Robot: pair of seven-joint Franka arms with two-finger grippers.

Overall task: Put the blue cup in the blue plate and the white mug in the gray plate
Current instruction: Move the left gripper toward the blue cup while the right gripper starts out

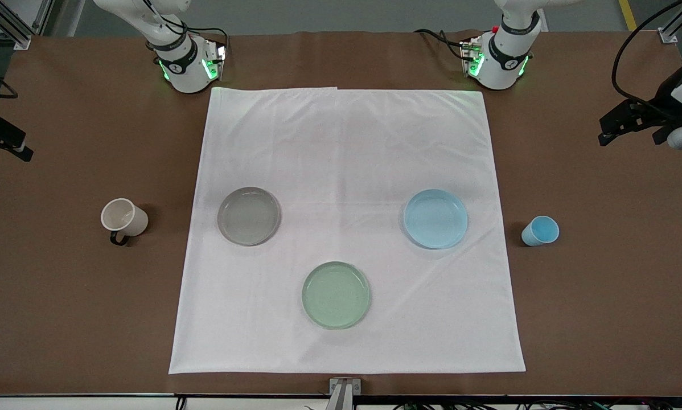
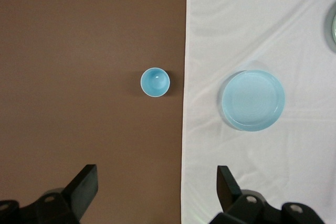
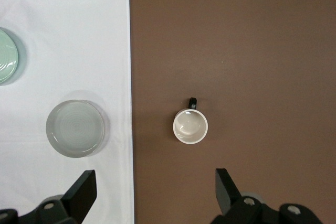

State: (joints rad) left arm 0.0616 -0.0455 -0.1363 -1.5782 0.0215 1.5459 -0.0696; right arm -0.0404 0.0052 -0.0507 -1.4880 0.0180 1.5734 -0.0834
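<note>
Surface: a brown table (image 1: 62,319) is covered at its middle by 1 white cloth (image 1: 346,142).

On the cloth, 3 plates are laid: the gray plate (image 1: 249,216) near the cloth's edge at the right arm's end, the blue plate (image 1: 435,218) near the edge at the left arm's end, a pale green plate (image 1: 336,295) toward the cloth's front edge.

The white mug (image 1: 124,218) is set upright on bare table beside the gray plate's edge of the cloth, handle toward the camera.

The blue cup (image 1: 540,230) is set upright on bare table just off the cloth, beside the blue plate.

The left gripper (image 2: 157,190) is held above the cup's end of the table, jaws spread wide, nothing gripped.

The right gripper (image 3: 156,192) is held above the mug's end, jaws likewise spread and empty.
</note>
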